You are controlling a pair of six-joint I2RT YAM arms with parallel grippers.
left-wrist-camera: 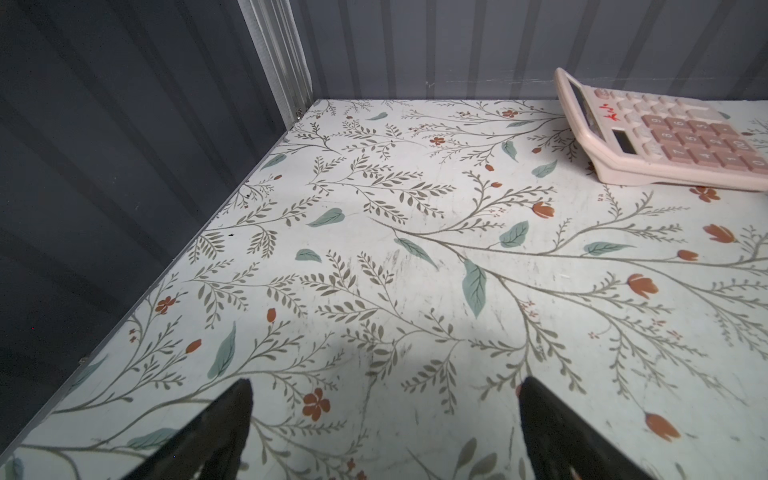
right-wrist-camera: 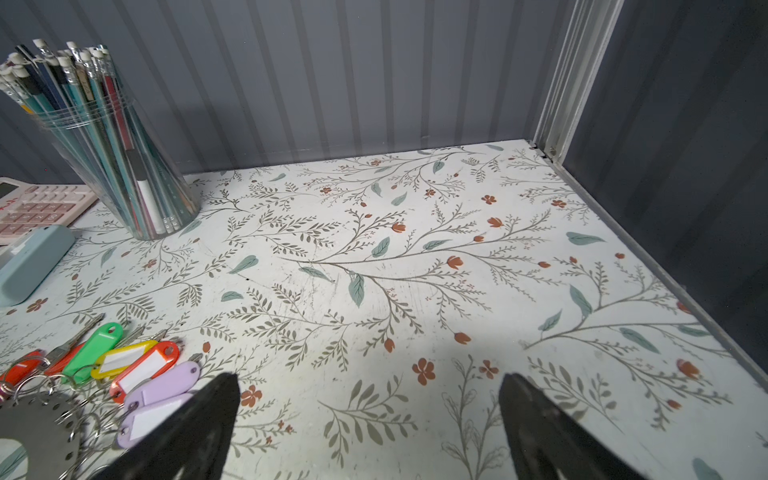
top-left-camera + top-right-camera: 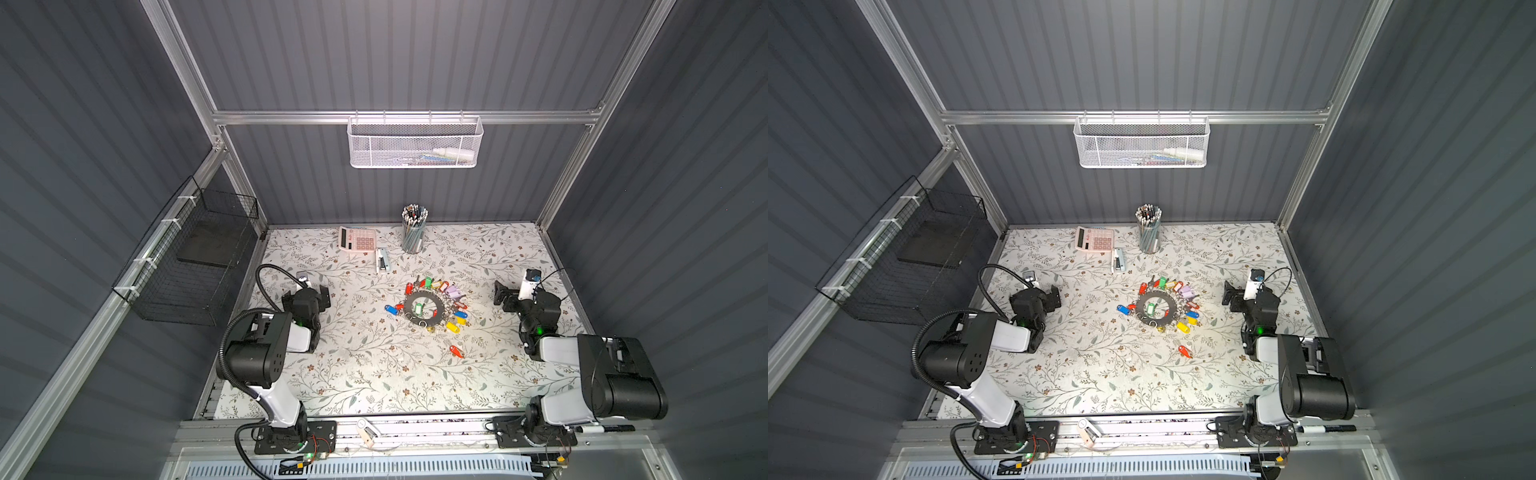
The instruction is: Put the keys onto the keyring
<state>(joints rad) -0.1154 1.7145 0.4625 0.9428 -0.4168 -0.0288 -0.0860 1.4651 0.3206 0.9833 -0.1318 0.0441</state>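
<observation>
The keyring [image 3: 433, 300] is a flat grey ring lying mid-table in both top views [image 3: 1166, 300]. Several keys with coloured tags [image 3: 438, 286] fan round its far and right rim. A blue-tagged key [image 3: 390, 309] lies at its left, a green tag [image 3: 418, 308] in its hole, and a red-orange-tagged key [image 3: 456, 351] lies apart, nearer the front. My left gripper [image 3: 325, 296] [image 1: 384, 386] hangs open over bare table, left of the ring. My right gripper [image 3: 500, 296] [image 2: 370, 380] is open too, right of the ring; the lilac tags [image 2: 162, 388] sit beside one finger.
A pink calculator [image 3: 357, 239], a pale blue stapler [image 3: 381, 259] and a clear cup of pencils [image 3: 413, 232] stand along the back. A white mesh basket [image 3: 413, 141] hangs on the rear wall and a black wire basket [image 3: 187, 257] on the left wall.
</observation>
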